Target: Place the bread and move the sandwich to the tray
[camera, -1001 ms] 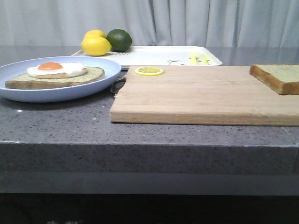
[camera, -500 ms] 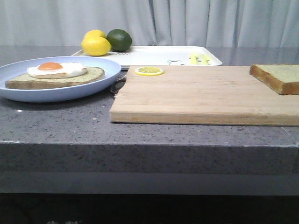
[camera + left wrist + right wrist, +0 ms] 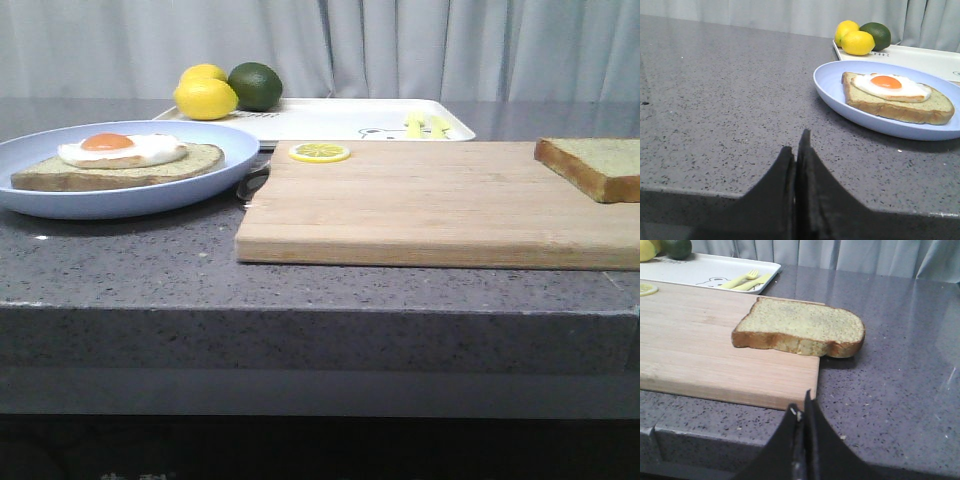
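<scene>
The thick bread slice (image 3: 592, 166) lies at the right end of the cutting board (image 3: 440, 205); it also shows in the right wrist view (image 3: 802, 330). A light-blue plate (image 3: 120, 195) at the left holds a thinner bread slice (image 3: 120, 172) topped with a fried egg (image 3: 120, 148); the plate also shows in the left wrist view (image 3: 840, 97). The white tray (image 3: 340, 118) stands at the back. My left gripper (image 3: 796, 145) is shut and empty near the table's front edge, short of the plate. My right gripper (image 3: 802, 405) is shut and empty, just in front of the board's corner.
Two lemons (image 3: 205, 98) and an avocado (image 3: 256, 85) sit at the tray's left end. A yellow fork and knife (image 3: 425, 123) lie in the tray. A lemon slice (image 3: 319, 152) rests on the board's far left corner. The counter is dark grey speckled stone.
</scene>
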